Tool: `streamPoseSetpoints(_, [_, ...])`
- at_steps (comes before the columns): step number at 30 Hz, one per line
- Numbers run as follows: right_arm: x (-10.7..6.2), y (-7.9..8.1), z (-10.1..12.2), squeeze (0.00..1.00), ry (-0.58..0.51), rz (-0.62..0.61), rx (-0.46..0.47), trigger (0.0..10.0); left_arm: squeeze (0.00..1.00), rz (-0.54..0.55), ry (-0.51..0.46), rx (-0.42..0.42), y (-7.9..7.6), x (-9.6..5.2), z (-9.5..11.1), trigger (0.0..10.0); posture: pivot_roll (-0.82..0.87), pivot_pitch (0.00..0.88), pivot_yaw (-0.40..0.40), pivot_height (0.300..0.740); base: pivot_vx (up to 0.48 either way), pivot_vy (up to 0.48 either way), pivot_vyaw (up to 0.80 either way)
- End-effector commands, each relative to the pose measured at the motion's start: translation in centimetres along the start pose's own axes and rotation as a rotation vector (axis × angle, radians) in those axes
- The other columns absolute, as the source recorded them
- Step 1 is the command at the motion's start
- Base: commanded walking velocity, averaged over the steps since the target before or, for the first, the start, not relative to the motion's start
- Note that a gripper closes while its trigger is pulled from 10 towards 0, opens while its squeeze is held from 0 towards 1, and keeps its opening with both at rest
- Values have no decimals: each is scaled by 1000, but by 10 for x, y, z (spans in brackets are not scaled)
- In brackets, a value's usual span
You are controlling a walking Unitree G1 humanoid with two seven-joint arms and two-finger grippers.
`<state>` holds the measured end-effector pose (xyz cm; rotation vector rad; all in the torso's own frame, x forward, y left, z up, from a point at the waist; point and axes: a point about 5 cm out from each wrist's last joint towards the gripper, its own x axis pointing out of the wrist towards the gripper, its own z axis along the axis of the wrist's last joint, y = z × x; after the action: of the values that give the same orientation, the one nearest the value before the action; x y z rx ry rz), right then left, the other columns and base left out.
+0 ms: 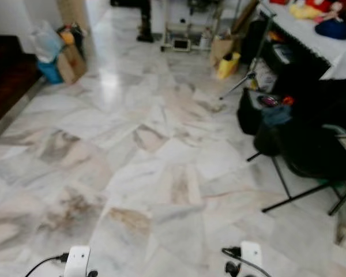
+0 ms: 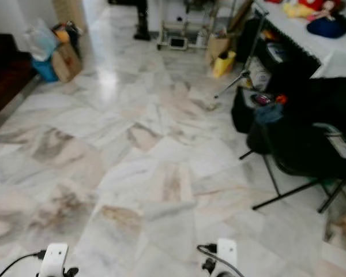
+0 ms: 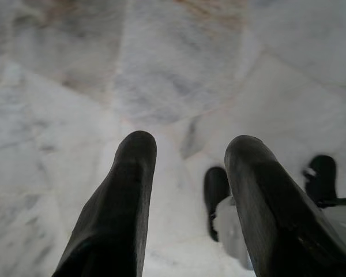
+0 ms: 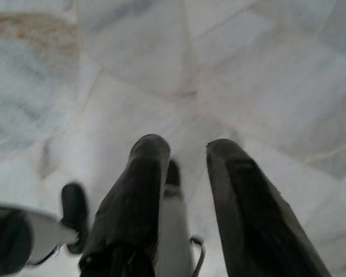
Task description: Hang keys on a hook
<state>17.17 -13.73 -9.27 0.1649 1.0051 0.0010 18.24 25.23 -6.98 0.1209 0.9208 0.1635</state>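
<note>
Big white-and-grey veined marble floor [image 1: 132, 173] takes up most of the head view. At 2 o'clock there's a black folding chair [image 1: 311, 144] heaped with dark stuff, and at 10 o'clock a pale plastic bag [image 1: 45, 40]. Left gripper [image 3: 190, 151] hangs spread over the tiles, pinching nothing. Right gripper [image 4: 187, 154] is spread too; can't make out the keys.

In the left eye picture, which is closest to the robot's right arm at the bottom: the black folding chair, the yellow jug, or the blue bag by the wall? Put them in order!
Measured from the right arm's wrist at the bottom edge:
1. Black folding chair, close by on the right.
2. Yellow jug, farther ahead on the right, beside a cardboard box.
3. Blue bag, far across the marble floor on the left.
</note>
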Motion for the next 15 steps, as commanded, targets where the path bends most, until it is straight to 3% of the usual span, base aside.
streamPoseSetpoints(1, [0,-4,1,0,0,-16,-12,10000,0,19,-1,-19,1,-1,-5,10000,299,0,-124,733,0,0,-712])
streamPoseSetpoints(5, [-1,-7,1,0,-13,-31,18,10000,0,52,-79,-29,7,-2,3,10000,284,0,-80,733,0,0,-706])
streamPoseSetpoints(8, [-1,-9,1,0,-21,-47,43,10000,0,24,-227,-42,8,-1,33,10000,279,0,-66,733,0,0,-706])
streamPoseSetpoints(10, [-2,-12,-1,0,-19,-55,53,10000,0,-54,-345,-24,-6,-1,57,10000,289,3,-54,733,0,0,-706])
streamPoseSetpoints(15, [-3,-15,-8,0,-7,-74,77,10000,0,-125,-465,-40,-33,-6,78,10000,269,7,-42,733,0,0,-706])
